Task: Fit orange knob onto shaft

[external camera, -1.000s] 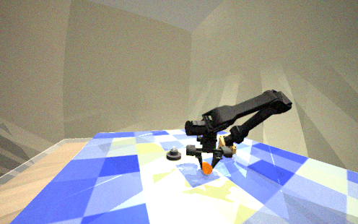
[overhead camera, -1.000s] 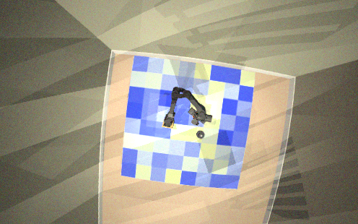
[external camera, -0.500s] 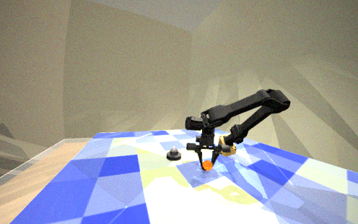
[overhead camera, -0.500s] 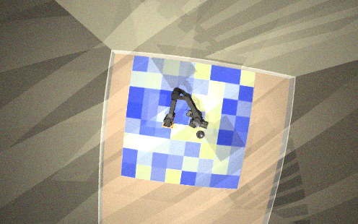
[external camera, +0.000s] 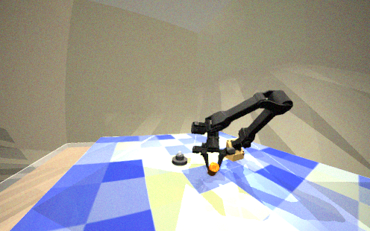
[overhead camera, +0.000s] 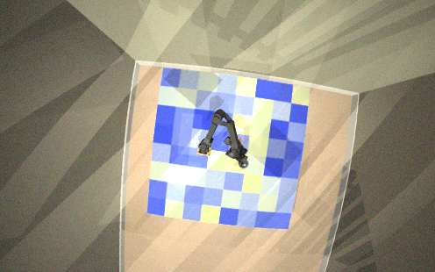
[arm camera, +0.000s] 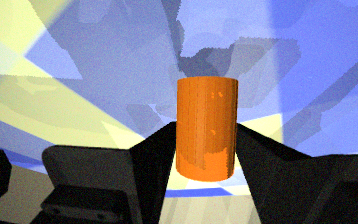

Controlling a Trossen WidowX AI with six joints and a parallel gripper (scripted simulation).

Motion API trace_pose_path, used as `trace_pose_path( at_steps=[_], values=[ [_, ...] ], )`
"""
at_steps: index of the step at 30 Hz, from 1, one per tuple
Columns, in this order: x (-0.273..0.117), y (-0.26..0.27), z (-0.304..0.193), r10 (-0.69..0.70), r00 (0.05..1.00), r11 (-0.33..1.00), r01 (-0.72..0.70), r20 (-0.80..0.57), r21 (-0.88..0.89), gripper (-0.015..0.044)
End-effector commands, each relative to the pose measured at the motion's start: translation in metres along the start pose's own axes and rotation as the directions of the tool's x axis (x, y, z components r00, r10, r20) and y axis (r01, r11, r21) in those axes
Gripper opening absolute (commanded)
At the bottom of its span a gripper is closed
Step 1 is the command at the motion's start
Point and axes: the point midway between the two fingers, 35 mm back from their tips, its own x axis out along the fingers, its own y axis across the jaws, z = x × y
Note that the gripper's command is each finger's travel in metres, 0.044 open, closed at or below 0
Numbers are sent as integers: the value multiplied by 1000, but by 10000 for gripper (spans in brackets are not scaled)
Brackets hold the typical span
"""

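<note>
The orange knob (overhead camera: 239,140) (external camera: 213,168) (arm camera: 206,135) is held between the two black fingers. My gripper (external camera: 213,169) (arm camera: 204,127) is shut on its sides and points down in the exterior view, with the knob a little above the table. The knob's long side faces the wrist camera, and a bright round end faces the exterior view. Its hole does not show. The dark round pedestal (overhead camera: 242,165) (external camera: 180,161) stands to the left of the knob in the exterior view, with the silver shaft (external camera: 179,153) upright on it. The shaft's flat side cannot be made out.
The arm's tan base block (overhead camera: 203,153) (external camera: 235,155) stands behind and right of the gripper in the exterior view. A blue, white and yellow checkered mat (overhead camera: 229,216) (external camera: 123,179) covers much of the wooden table (overhead camera: 175,246). Streaky shadows and glare cross the surfaces.
</note>
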Motion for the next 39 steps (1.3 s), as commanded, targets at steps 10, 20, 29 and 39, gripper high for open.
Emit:
trace_pose_path(
  at_steps=[10,20,29,39],
  values=[
    [-4,-1,13,-2,981,1000,3,-193,4,180],
    [-4,-5,18,-8,974,1000,13,-227,22,180],
    [-7,-1,19,3,974,1000,-1,-227,6,180],
    [-9,0,23,3,974,1000,-2,-227,5,180]
  ],
)
